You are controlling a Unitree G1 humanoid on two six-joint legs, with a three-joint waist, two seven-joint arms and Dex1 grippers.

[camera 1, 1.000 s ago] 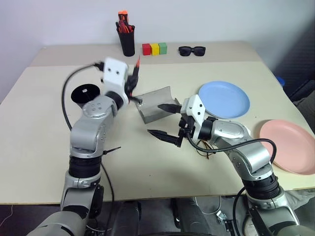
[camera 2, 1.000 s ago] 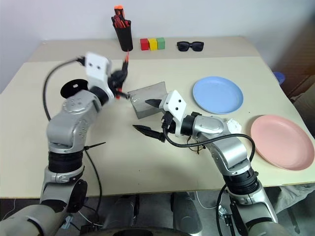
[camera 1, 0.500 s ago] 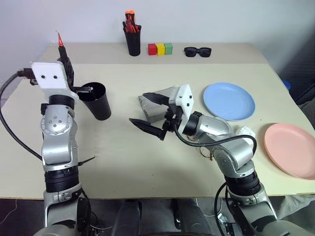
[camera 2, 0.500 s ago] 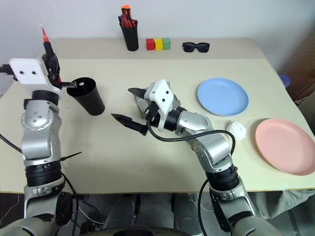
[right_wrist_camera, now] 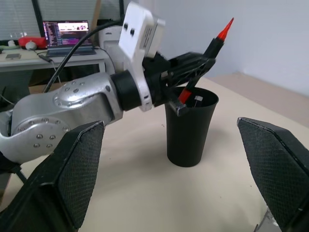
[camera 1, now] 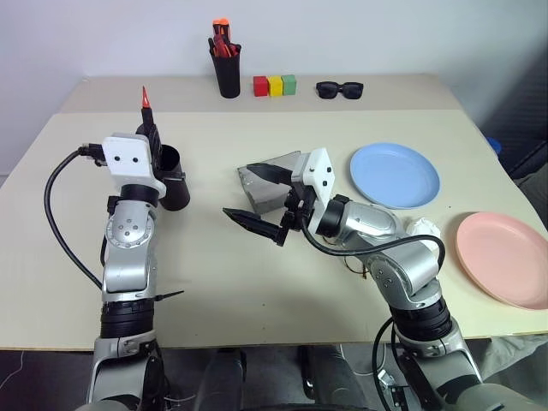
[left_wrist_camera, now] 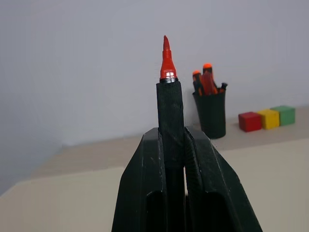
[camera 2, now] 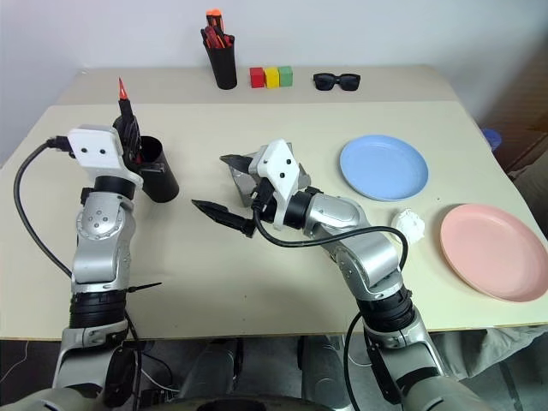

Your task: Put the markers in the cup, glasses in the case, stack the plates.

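My left gripper [camera 1: 151, 141] is shut on the black marker with red ends [camera 1: 145, 104], which stands tilted, tip up. The marker's lower red end hangs at the mouth of the black cup [camera 1: 175, 187], as the right wrist view shows [right_wrist_camera: 183, 95]. A small white thing [right_wrist_camera: 199, 99] lies just inside the rim. My right gripper [camera 1: 236, 193] stands open beside the grey case [camera 1: 276, 183], pointing toward the cup with nothing between its fingers. The thin glasses [camera 1: 356, 262] lie partly hidden under my right forearm. The blue plate [camera 1: 394, 175] and the pink plate [camera 1: 505, 259] lie apart on the right.
A black pen holder with orange-topped pens [camera 1: 227, 72], three coloured blocks [camera 1: 274, 85] and dark sunglasses [camera 1: 337, 88] line the table's far edge. A white crumpled thing [camera 1: 425, 227] lies between the plates.
My left gripper has carried the marker from above the case leftward to the cup's rim. The right gripper has stayed open by the case. The camera has shifted.
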